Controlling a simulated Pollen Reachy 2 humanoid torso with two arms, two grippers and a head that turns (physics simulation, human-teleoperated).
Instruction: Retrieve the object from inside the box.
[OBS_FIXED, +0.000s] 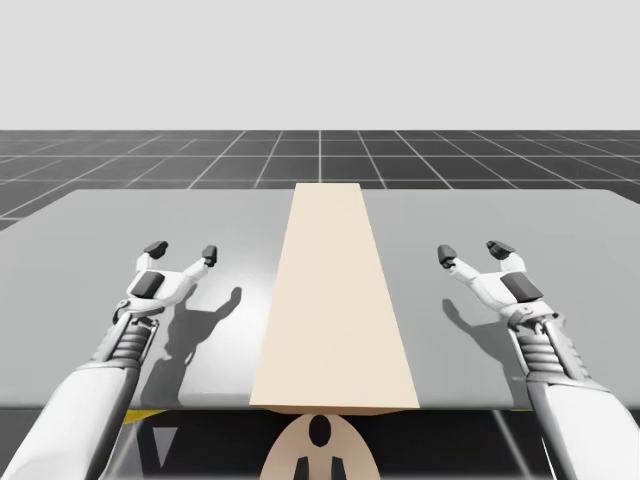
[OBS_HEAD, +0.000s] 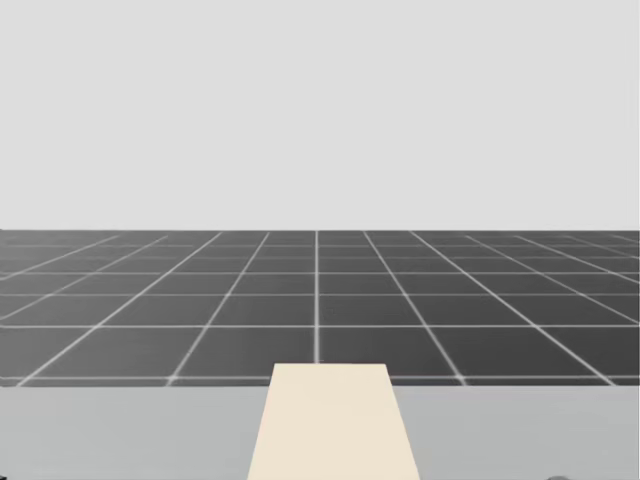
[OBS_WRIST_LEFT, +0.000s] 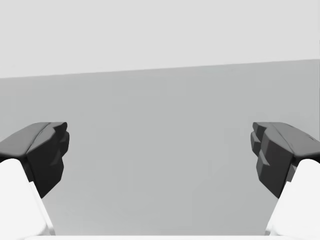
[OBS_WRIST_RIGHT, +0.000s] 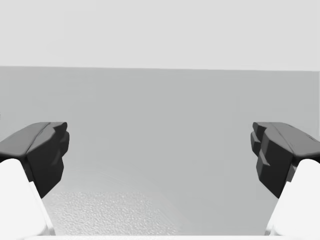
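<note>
**High view.** A long beige box (OBS_FIXED: 335, 310) lies along the centre line of the grey table (OBS_FIXED: 90, 230), running from the near edge towards the far edge. Its visible top face is flat, plain and unbroken. The contents are therefore hidden, and the position of the object inside cannot be told. The left gripper (OBS_FIXED: 182, 252) hovers over the table on the left of the box, and the right gripper (OBS_FIXED: 472, 251) on the right. Both are well apart from the box and touch nothing. Each arm casts a shadow (OBS_FIXED: 200, 330) on the table, on the side towards the box.

**Head view.** This view adds the far end of the box (OBS_HEAD: 333, 430), with a strip of table on either side. Beyond it lies a dark floor (OBS_HEAD: 320, 300) with pale grid lines running to the horizon.

**Wrist views.** These confirm the end effector state. The left gripper (OBS_WRIST_LEFT: 160, 155) and the right gripper (OBS_WRIST_RIGHT: 160, 155) each have their fingers (OBS_WRIST_LEFT: 47, 150) spread wide with nothing between them. Bare table lies ahead of each. The right wrist view also shows a grainy patch (OBS_WRIST_RIGHT: 110, 212) on the table just ahead of the gripper.

**Obstructions.** Nothing stands between either gripper and the box.

**Materials and shapes.** The box is matt and sharp-edged. The table is smooth and somewhat glossy. The fingers are dark, blocky pads on white bodies. The arms are white with ribbed grey wrists.
</note>
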